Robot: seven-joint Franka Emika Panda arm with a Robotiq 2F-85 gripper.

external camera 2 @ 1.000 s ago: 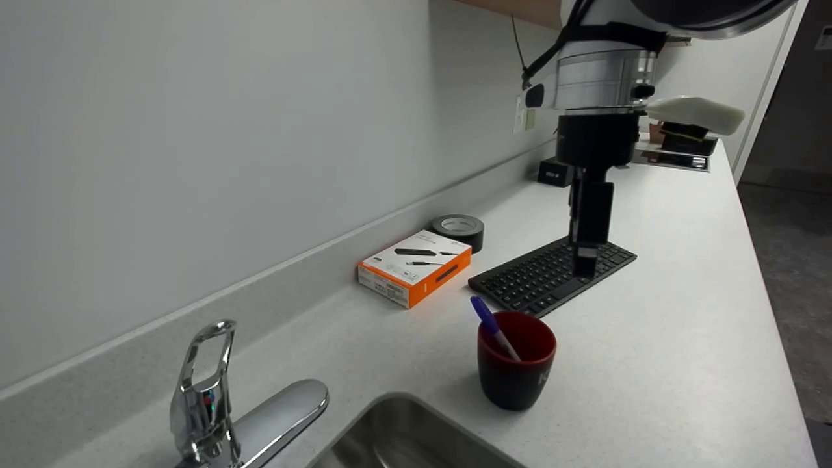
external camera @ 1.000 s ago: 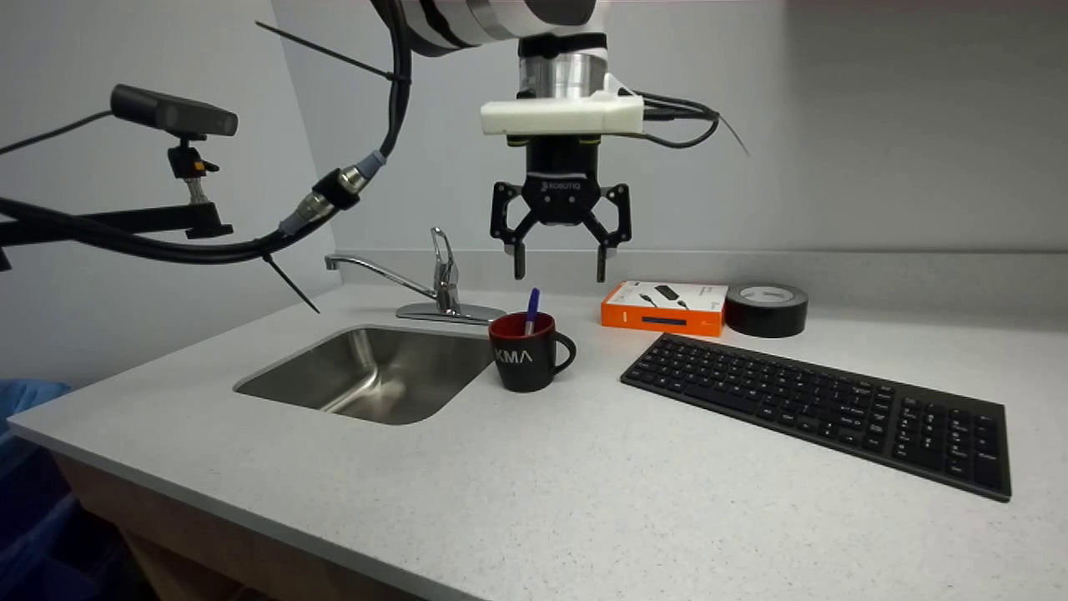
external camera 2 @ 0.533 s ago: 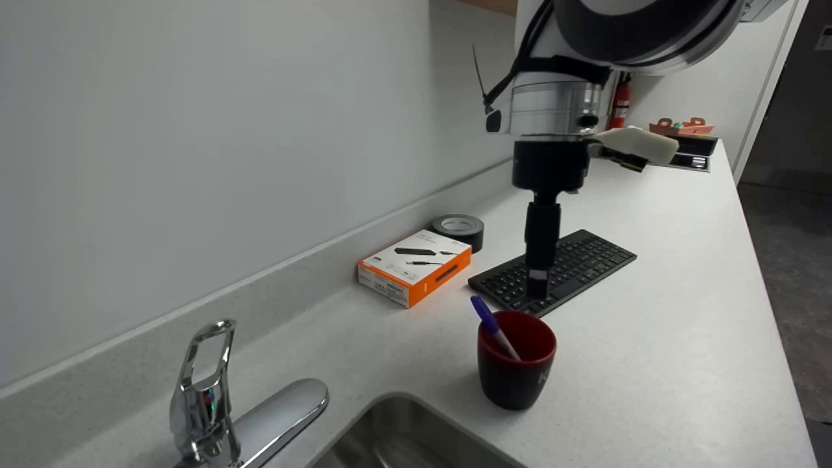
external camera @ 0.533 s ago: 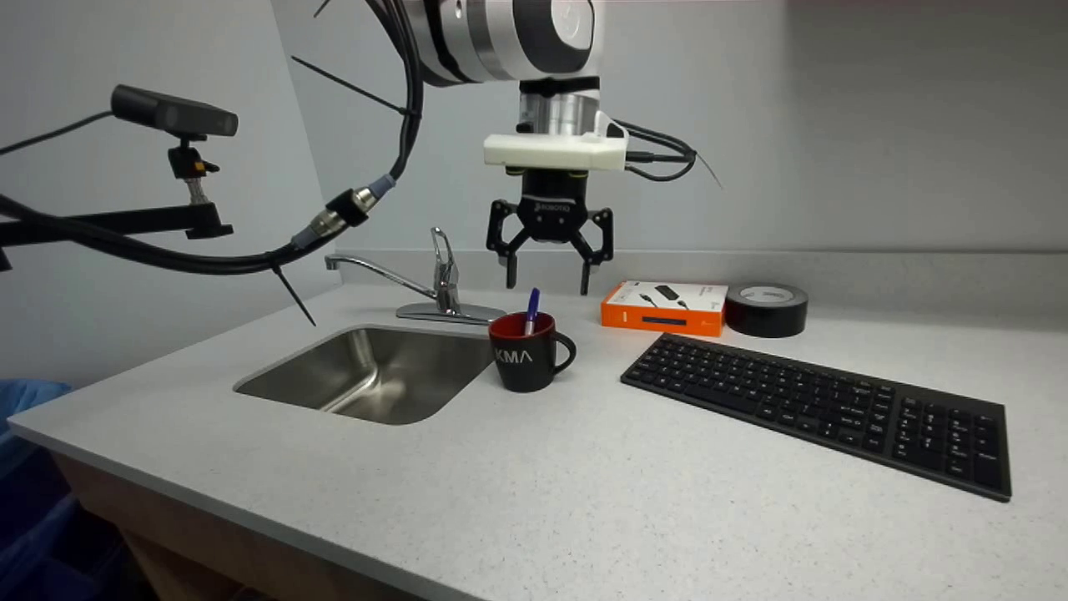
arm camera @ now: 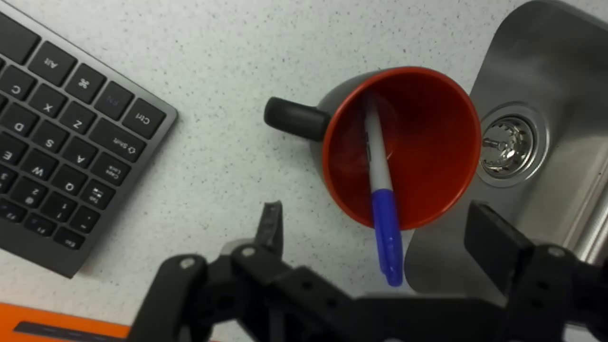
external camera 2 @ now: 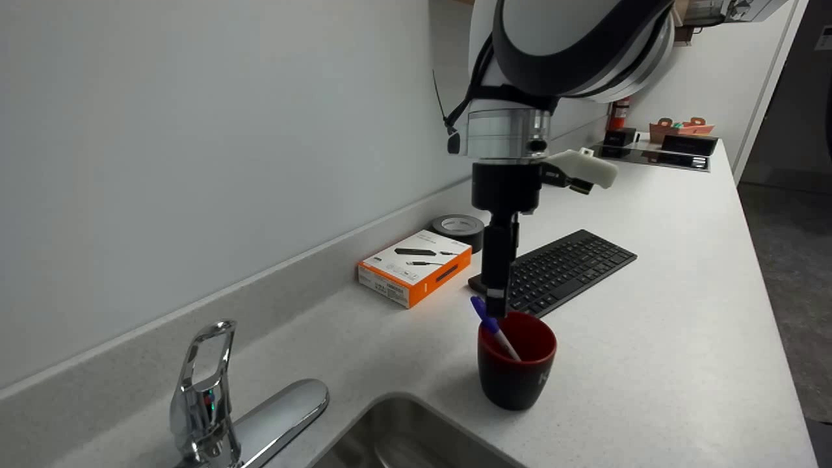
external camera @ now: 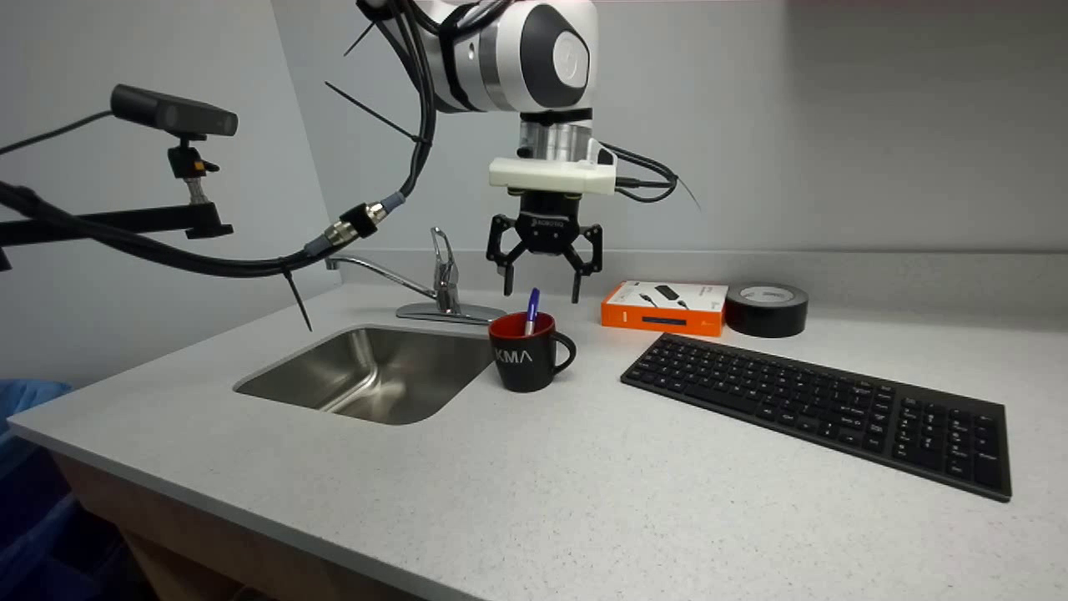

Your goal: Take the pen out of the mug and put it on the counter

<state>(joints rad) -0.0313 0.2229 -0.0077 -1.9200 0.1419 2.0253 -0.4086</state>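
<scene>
**Status: Approach Stage, Grasp and Transfer Outstanding**

The claw (external camera: pixel 541 292) is positioned above the mug (external camera: pixel 524 361), with its fingers (arm camera: pixel 496 242) spread wide and nothing pinched between them. The pen (arm camera: pixel 387 223) is seated in the mug, below the claw. It is tilted against the rim, and its blue cap is left projecting. In the wrist view the cap is framed between the two fingers with a gap on either side; no contact is shown. The height to be covered cannot be read from the views.

Alignment of the claw with the cap is judged to be nearly complete. Extraction has not yet been carried out, nor has placement on the counter (external camera: pixel 584 476).

As outstanding steps, the claw should be lowered until the cap is straddled, and the fingers should then be brought together on it. The pen should be raised until its lower end is clear of the rim, moved sideways, laid on the counter and released. The sink (arm camera: pixel 565 142), seen below one finger in the wrist view, should be avoided, as should the keyboard (arm camera: pixel 61 142), located on the opposite finger's side. Tipping of the mug is possible if its rim is caught during the lift.
</scene>
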